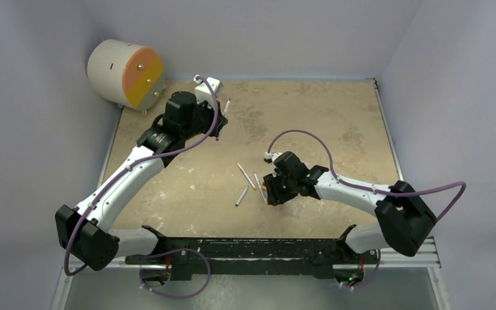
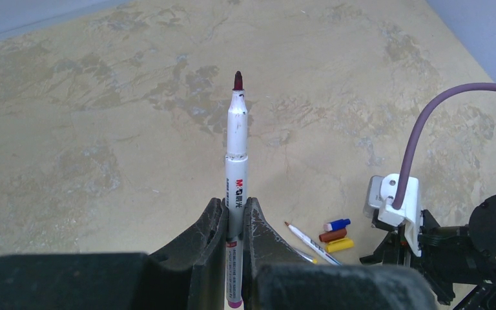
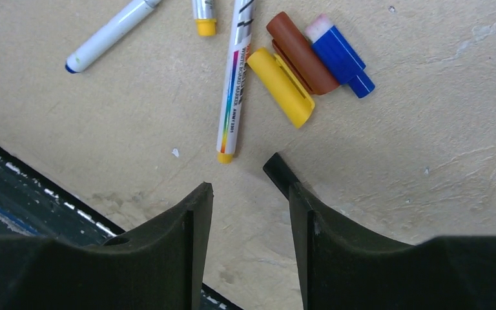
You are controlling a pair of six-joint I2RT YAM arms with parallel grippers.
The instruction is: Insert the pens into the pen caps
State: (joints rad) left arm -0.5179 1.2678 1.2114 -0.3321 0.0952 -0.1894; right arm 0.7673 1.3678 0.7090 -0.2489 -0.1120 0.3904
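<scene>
We see the left tool clenched on one white, dark-red-tipped pen at the surface's far left, then three white pens and four caps (yellow, brown, blue, black) lying just before the released right tool.

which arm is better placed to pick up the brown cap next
Right. The right arm's fingers are open, just short of the brown cap, which lies between the yellow cap and blue cap. The left arm's fingers are shut on a pen, well away from the caps.
</scene>
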